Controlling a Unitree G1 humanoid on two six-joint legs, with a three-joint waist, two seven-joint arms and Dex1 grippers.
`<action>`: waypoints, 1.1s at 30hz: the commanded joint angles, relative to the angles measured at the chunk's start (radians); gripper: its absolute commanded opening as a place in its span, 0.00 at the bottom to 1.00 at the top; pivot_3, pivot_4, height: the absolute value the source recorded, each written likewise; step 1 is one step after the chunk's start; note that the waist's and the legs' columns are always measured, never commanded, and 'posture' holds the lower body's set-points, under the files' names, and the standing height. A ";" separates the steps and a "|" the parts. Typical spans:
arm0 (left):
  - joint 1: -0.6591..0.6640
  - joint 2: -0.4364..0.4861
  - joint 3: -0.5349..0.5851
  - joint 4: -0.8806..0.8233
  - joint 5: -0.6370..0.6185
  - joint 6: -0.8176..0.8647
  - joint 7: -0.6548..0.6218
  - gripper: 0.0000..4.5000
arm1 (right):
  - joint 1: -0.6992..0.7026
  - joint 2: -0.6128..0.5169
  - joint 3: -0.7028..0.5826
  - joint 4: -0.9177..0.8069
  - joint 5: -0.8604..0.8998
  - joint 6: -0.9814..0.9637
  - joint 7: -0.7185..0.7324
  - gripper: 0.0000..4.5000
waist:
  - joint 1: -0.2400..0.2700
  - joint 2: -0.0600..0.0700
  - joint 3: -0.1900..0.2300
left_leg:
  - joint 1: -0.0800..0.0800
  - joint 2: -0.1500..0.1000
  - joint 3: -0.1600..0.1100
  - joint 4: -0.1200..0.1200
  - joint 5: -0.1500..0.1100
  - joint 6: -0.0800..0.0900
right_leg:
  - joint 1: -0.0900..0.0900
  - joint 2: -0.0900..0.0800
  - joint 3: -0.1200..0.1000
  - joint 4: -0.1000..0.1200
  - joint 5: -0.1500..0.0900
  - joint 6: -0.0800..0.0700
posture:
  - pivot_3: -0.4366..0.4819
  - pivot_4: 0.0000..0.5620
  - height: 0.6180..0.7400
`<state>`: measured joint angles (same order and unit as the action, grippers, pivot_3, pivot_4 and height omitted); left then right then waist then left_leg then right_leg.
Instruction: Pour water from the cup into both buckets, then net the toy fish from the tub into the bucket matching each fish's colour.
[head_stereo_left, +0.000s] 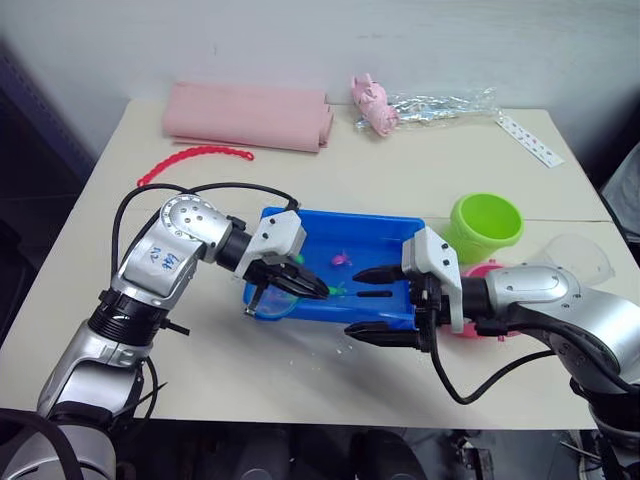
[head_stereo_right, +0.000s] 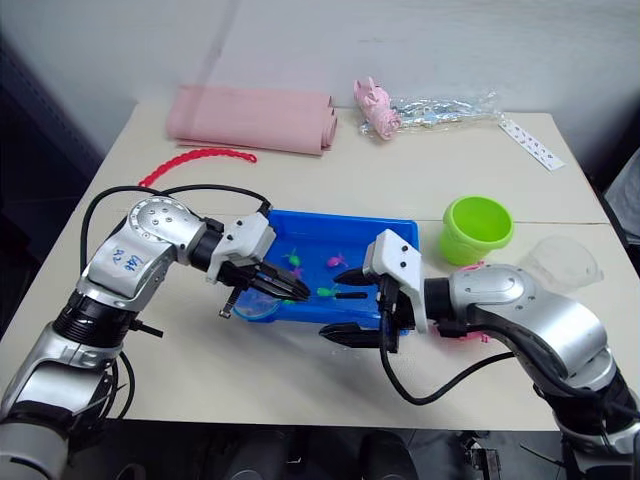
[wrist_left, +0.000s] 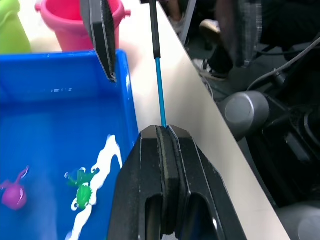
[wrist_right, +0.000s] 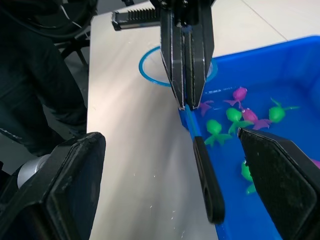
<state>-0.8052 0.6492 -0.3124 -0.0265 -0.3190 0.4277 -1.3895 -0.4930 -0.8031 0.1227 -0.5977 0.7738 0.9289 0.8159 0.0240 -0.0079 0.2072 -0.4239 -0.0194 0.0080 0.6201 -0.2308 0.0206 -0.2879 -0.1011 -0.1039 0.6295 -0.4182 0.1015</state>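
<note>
Cream table (head_stereo_left: 420, 180), blue tub (head_stereo_left: 375, 228) centred. Left gripper (wrist_right: 186, 102) clenched on net (wrist_right: 200, 150) handle; right gripper (head_stereo_left: 385, 305) spread wide beside it. Handle looks thin, light, slippery — best pinched mid-shaft.

Background stuff on the cream table (head_stereo_left: 400, 180): there's a folded pink cloth (head_stereo_left: 247, 115) lying flat in the upper left of the frame, and a red beaded chain (head_stereo_left: 190, 159) curving just below it toward the table's left edge. Top center has a pale pink toy (head_stereo_left: 372, 104) sitting right up against a crinkled clear wrapper (head_stereo_left: 440, 106) that stretches off to the right. A white strip with dots (head_stereo_left: 530, 140) lies at an angle in the upper right, near the table's far corner.
</note>
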 joint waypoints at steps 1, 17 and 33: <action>-0.017 -0.009 0.006 -0.016 0.006 -0.001 0.006 0.01 | -0.030 0.008 0.000 -0.019 0.007 0.021 -0.008 1.00 | 0.000 0.000 0.000 | 0.000 0.000 0.000 0.000 0.000 0.000 | 0.000 0.000 0.000 0.000 0.000 0.000 | 0.48 0.27 1.00; 0.028 -0.010 0.015 -0.033 0.013 -0.002 0.029 0.00 | -0.041 0.013 -0.025 -0.017 0.003 0.024 0.004 0.01 | -0.001 0.000 0.000 | 0.000 0.000 0.000 0.001 0.000 0.000 | 0.000 0.000 0.000 0.001 0.000 0.000 | 0.48 0.27 1.00; 0.102 0.039 0.539 0.028 -0.301 0.086 0.185 0.99 | 0.075 -0.092 -0.183 0.020 -0.074 -0.171 0.100 0.00 | -0.003 0.000 0.000 | 0.000 0.000 -0.001 0.006 0.000 0.000 | 0.000 -0.001 0.000 0.007 0.000 0.000 | 0.48 0.27 1.00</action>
<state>-0.7514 0.6287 0.1413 -0.0565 -0.6874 0.6916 -1.1752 -0.4497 -0.8662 0.0196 -0.5827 0.7236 0.8211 0.8922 0.0211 -0.0080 0.2071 -0.4237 -0.0191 0.0073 0.6258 -0.2309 0.0208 -0.2880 -0.1021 -0.1038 0.6364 -0.4182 0.1015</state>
